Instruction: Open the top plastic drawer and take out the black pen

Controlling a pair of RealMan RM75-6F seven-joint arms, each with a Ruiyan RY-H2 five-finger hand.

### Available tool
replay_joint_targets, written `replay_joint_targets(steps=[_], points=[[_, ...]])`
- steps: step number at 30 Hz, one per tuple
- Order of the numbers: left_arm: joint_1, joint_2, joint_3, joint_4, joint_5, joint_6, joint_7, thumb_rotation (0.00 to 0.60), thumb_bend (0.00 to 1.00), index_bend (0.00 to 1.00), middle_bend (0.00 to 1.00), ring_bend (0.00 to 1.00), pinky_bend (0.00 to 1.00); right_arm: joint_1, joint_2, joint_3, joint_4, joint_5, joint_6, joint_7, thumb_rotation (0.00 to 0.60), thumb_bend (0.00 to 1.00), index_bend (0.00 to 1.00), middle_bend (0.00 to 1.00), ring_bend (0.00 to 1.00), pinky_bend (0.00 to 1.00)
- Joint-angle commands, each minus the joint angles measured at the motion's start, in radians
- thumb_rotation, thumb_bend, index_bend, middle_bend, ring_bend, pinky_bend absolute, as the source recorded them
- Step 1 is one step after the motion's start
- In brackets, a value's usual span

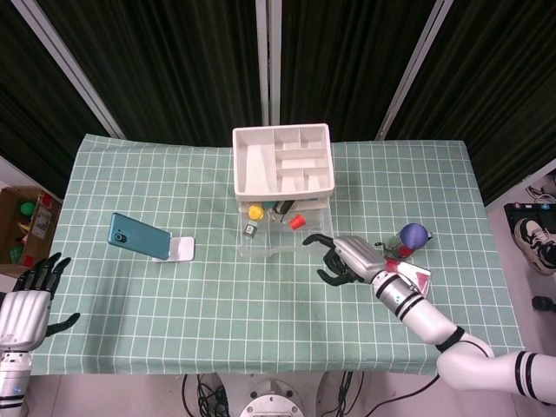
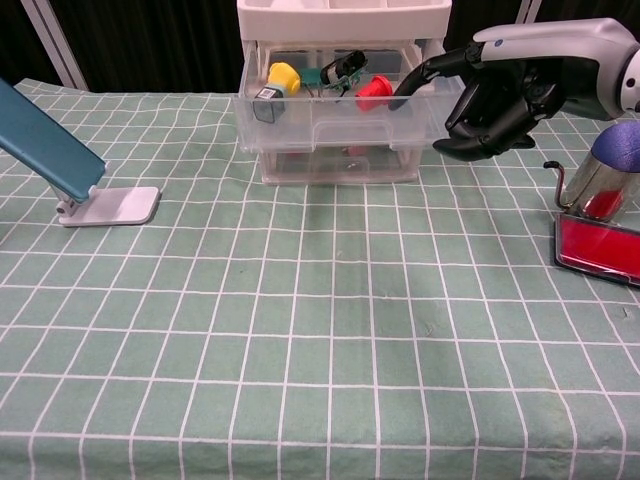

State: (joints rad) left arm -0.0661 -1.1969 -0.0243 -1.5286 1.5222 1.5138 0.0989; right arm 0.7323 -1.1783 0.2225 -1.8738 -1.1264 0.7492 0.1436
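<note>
The white drawer unit (image 1: 282, 161) stands at the back middle of the table. Its clear top drawer (image 1: 276, 243) (image 2: 340, 130) is pulled out toward me. Inside lie a yellow-capped item (image 1: 255, 211) (image 2: 283, 76), a red item (image 1: 297, 221) (image 2: 375, 90) and between them a chunky black thing with thin metal wires. My right hand (image 1: 347, 259) (image 2: 500, 95) is at the drawer's front right corner, one finger hooked on its front rim, the others curled. My left hand (image 1: 30, 300) hangs off the table's near left, fingers apart, holding nothing.
A teal phone (image 1: 139, 236) leans on a white stand (image 2: 60, 160) at the left. A purple-topped metal pot (image 1: 414, 236) (image 2: 610, 170) and a red box (image 1: 420, 280) (image 2: 598, 250) sit just right of my right hand. A cardboard box (image 1: 22, 221) stands beyond the table's left edge.
</note>
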Motion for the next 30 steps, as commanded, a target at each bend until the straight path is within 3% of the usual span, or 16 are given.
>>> replay_joint_targets(steps=[1, 4, 8, 14, 17, 21, 25, 30], points=[[0.003, 0.001, 0.001, 0.0, 0.0, 0.003, 0.0, 0.6, 0.0, 0.12, 0.07, 0.09, 0.2, -0.005, 0.027, -0.01, -0.016, -0.031, 0.025, -0.041, 0.6, 0.28, 0.03, 0.83, 0.76, 0.84], [0.008, 0.004, 0.001, 0.0, -0.001, 0.011, -0.002, 0.6, 0.0, 0.12, 0.07, 0.09, 0.2, -0.004, 0.082, -0.017, -0.061, -0.049, 0.036, -0.096, 0.6, 0.19, 0.0, 0.83, 0.75, 0.84], [0.015, 0.007, 0.002, -0.002, 0.001, 0.023, -0.005, 0.6, 0.0, 0.12, 0.07, 0.09, 0.2, 0.02, 0.193, 0.002, -0.147, -0.062, 0.013, -0.14, 0.6, 0.18, 0.0, 0.83, 0.76, 0.84], [0.029, 0.002, 0.007, -0.006, 0.011, 0.047, -0.004, 0.6, 0.0, 0.12, 0.07, 0.09, 0.2, 0.132, 0.254, 0.068, -0.158, -0.018, -0.04, -0.246, 0.6, 0.18, 0.14, 0.87, 0.81, 0.86], [0.035, 0.001, 0.009, -0.009, 0.01, 0.054, -0.001, 0.6, 0.0, 0.12, 0.07, 0.09, 0.2, 0.217, 0.226, 0.07, -0.108, 0.011, -0.071, -0.362, 0.6, 0.18, 0.25, 0.9, 0.85, 0.88], [0.04, 0.0, 0.008, -0.012, 0.011, 0.06, 0.001, 0.6, 0.0, 0.12, 0.07, 0.09, 0.2, 0.327, 0.135, 0.027, -0.008, 0.052, -0.067, -0.597, 0.6, 0.18, 0.33, 0.91, 0.86, 0.9], [0.042, 0.0, 0.007, -0.011, 0.007, 0.059, 0.001, 0.6, 0.0, 0.12, 0.07, 0.09, 0.2, 0.409, 0.034, -0.029, 0.078, 0.117, -0.048, -0.789, 0.6, 0.18, 0.34, 0.91, 0.87, 0.9], [0.046, -0.003, 0.005, -0.002, -0.003, 0.057, -0.009, 0.6, 0.0, 0.12, 0.07, 0.09, 0.2, 0.468, -0.057, -0.079, 0.162, 0.167, -0.016, -0.925, 0.6, 0.18, 0.34, 0.91, 0.88, 0.9]])
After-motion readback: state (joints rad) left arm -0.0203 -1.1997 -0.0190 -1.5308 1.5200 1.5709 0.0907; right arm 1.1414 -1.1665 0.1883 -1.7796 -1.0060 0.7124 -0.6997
